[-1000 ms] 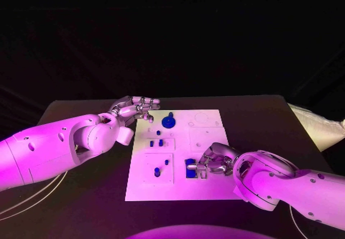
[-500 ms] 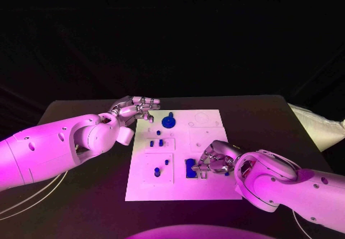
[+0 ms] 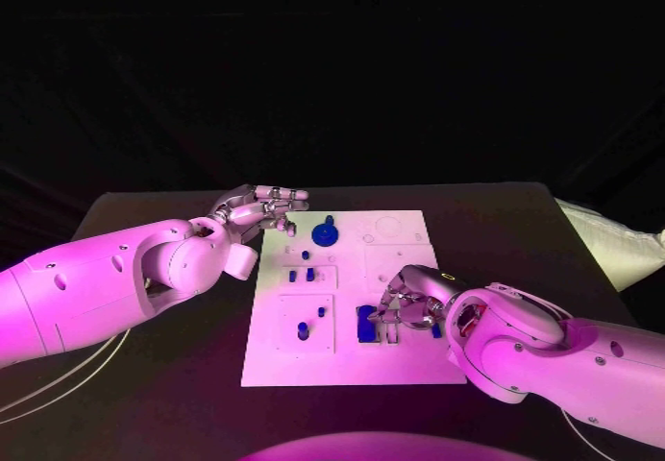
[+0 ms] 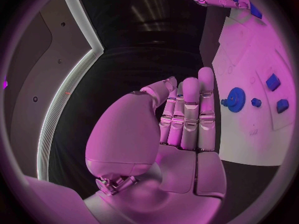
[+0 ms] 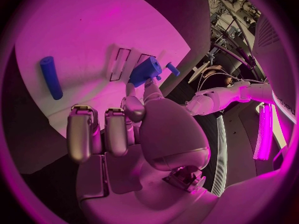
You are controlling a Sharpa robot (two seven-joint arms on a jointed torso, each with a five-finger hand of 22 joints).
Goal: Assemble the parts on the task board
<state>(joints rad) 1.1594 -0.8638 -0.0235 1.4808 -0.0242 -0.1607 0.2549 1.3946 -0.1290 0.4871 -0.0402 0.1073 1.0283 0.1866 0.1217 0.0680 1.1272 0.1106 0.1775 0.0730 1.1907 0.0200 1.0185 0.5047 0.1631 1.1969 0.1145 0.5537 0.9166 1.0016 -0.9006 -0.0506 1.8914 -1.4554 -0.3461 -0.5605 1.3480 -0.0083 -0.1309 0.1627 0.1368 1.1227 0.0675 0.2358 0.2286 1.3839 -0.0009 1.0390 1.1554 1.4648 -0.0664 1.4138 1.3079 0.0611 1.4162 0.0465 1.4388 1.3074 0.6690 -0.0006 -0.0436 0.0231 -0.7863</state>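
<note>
The white task board (image 3: 402, 360) lies mid-table. Near its front right stands a blue block (image 3: 367, 324), and my right hand (image 3: 410, 305) pinches it with its fingertips while the other fingers stay curled. The right wrist view shows those fingertips (image 5: 151, 84) on the blue block (image 5: 143, 70), with a blue cylinder (image 5: 51, 77) lying loose on the board beside it. My left hand (image 3: 263, 209) hovers at the board's far left corner, fingers straight, holding nothing. A blue gear (image 3: 326, 233) sits just right of it; the left wrist view shows that gear (image 4: 235, 99) beyond the left hand (image 4: 181, 129).
Small blue parts stand in the board's left half: a pair (image 3: 301, 276) mid-board, one (image 3: 305, 255) behind them, two more (image 3: 303, 331) near the front. A white bag (image 3: 617, 245) lies at the table's right edge. Bare black table (image 3: 166, 384) surrounds the board.
My right hand has crept a little toward the board's middle, over the blue block, which stays in place. The left hand has not moved.
</note>
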